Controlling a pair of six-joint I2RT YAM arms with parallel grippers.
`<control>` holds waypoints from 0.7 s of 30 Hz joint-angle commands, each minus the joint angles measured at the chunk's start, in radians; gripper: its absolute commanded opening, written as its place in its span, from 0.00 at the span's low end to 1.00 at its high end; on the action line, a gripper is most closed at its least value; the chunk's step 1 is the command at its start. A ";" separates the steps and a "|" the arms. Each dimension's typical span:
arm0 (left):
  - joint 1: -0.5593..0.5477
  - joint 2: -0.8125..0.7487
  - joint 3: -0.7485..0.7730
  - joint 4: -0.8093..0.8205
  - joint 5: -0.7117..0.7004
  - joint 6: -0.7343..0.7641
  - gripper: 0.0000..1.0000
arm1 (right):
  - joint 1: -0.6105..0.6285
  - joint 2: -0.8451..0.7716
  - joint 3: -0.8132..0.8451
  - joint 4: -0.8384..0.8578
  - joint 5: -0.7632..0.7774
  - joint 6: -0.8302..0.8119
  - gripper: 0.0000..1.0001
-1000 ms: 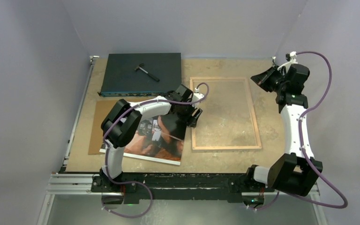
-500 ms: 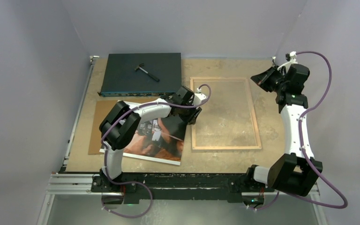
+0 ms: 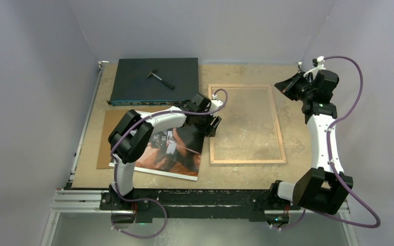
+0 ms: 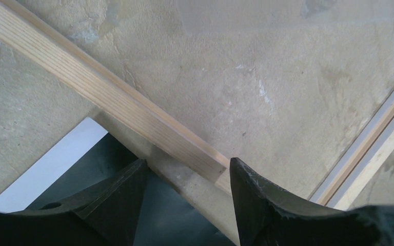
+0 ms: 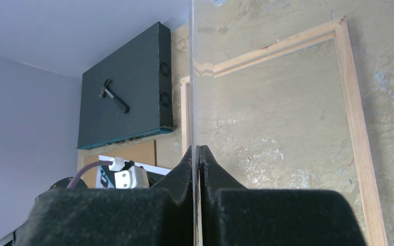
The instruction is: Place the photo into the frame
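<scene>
The photo (image 3: 177, 156), dark and reddish with a white border, lies face up at the front left, partly on a brown board. The frame (image 3: 246, 161) lies flat to its right with its wood rim up. My left gripper (image 3: 213, 124) hovers low over the photo's far right corner and the frame's left rail, open. In the left wrist view its fingertips (image 4: 187, 174) straddle the wood rail (image 4: 107, 92) and the photo's dark corner (image 4: 95, 169), gripping nothing. My right gripper (image 5: 198, 151) is raised at the back right, shut on a thin clear pane (image 5: 192, 77) seen edge-on.
A dark flat box (image 3: 133, 84) with a small hammer (image 3: 160, 78) on it sits at the back left. The brown backing board (image 3: 110, 136) lies under the photo's left side. Grey walls close in on three sides.
The left wrist has shifted slightly back and left along the frame's left rail, and its jaws narrowed. The right arm has not moved.
</scene>
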 commanded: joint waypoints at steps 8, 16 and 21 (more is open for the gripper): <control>0.000 0.082 0.068 0.019 0.044 -0.137 0.58 | -0.002 -0.039 0.027 0.034 0.009 -0.009 0.00; -0.003 0.050 0.010 0.024 -0.079 -0.059 0.38 | -0.002 -0.039 0.008 0.055 0.004 0.004 0.00; -0.003 0.038 -0.011 0.033 -0.100 -0.031 0.36 | -0.002 -0.026 -0.004 0.082 -0.017 0.016 0.00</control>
